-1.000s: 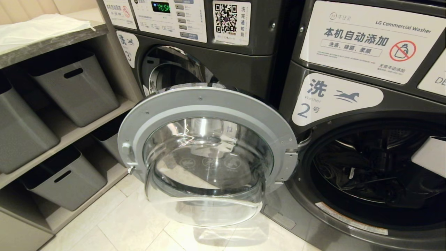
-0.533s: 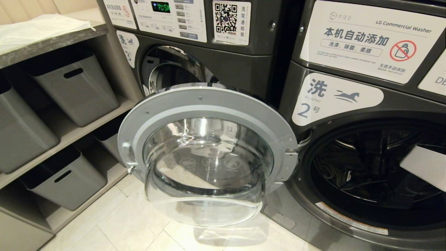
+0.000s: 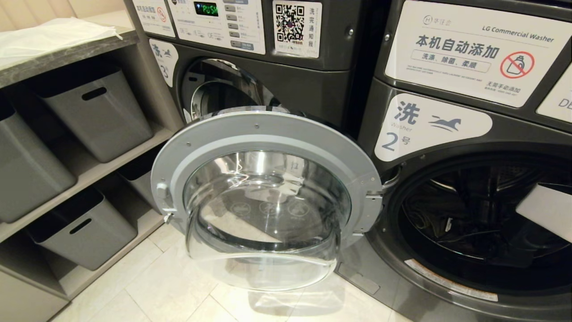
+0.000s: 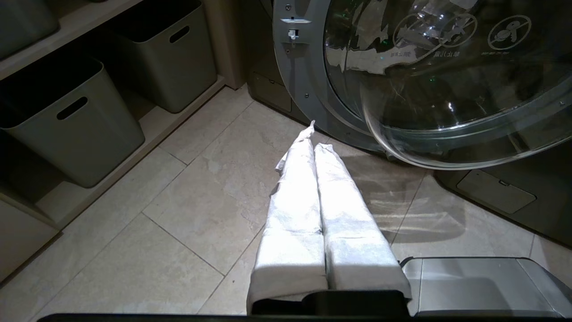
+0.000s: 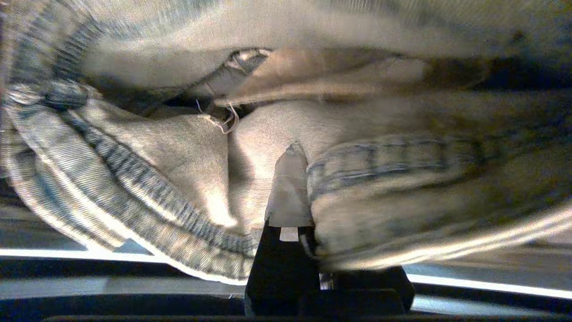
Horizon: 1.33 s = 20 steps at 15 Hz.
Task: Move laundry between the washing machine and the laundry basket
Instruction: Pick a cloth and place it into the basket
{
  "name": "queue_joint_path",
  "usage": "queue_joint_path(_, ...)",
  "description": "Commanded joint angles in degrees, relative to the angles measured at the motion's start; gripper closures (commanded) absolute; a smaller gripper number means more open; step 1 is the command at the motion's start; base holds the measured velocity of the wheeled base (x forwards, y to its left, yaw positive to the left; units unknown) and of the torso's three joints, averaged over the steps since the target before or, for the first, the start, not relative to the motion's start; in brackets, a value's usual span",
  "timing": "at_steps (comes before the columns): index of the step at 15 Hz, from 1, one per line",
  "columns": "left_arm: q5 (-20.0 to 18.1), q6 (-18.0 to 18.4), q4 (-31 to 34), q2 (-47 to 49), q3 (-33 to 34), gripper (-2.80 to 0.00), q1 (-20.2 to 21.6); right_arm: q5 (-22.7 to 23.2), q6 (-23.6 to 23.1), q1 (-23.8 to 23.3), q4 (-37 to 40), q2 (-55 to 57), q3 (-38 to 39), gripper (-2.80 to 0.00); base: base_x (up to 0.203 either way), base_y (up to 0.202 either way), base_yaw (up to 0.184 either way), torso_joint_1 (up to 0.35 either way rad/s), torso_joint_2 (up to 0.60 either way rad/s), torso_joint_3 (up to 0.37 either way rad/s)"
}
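From the head view, the washing machine (image 3: 451, 179) marked 2 stands with its door (image 3: 268, 197) swung wide, and only a pale stretch of the right arm (image 3: 545, 210) reaches into the drum. The right wrist view alone shows the right gripper (image 5: 290, 179) pinched closed on the laundry (image 5: 178, 156) inside the drum. The left wrist view shows the left gripper (image 4: 315, 147) closed and empty, hanging above the floor (image 4: 178, 214) beside the door's lower edge.
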Motion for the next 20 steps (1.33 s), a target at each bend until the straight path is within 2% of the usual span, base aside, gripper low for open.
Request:
queue_joint_path(1,-0.01,0.0,0.0,-0.1,0.09,0.0,0.02,-0.06,0.35,-0.03,0.12,-3.87,2.39,0.0,0.0,0.0,0.0,0.0,0.0,0.0)
queue_joint_path(4,-0.01,0.0,0.0,-0.1,0.09,0.0,0.02,0.83,0.9,0.04,2.21,-11.67,14.75,0.0,0.0,0.0,0.0,0.0,0.0,0.0)
queue_joint_path(7,-0.01,0.0,0.0,-0.1,0.09,0.0,0.02,5.16,1.09,0.38,3.7,-21.06,29.07,0.0,0.0,0.0,0.0,0.0,0.0,0.0)
queue_joint_path(10,-0.01,0.0,0.0,-0.1,0.09,0.0,0.02,6.67,2.67,0.48,4.21,-29.32,35.43,0.0,0.0,0.0,0.0,0.0,0.0,0.0)
queue_joint_path(14,-0.01,0.0,0.0,-0.1,0.09,0.0,0.02,9.04,2.36,0.56,4.91,-39.18,45.42,0.0,0.0,0.0,0.0,0.0,0.0,0.0)
queue_joint_path(17,-0.01,0.0,0.0,-0.1,0.09,0.0,0.02,9.44,2.02,0.51,10.71,-47.5,48.0,0.0,0.0,0.0,0.0,0.0,0.0,0.0)
queue_joint_path(20,-0.01,0.0,0.0,-0.1,0.09,0.0,0.02,8.51,1.58,0.5,12.17,-56.54,51.28,0.0,0.0,0.0,0.0,0.0,0.0,0.0)
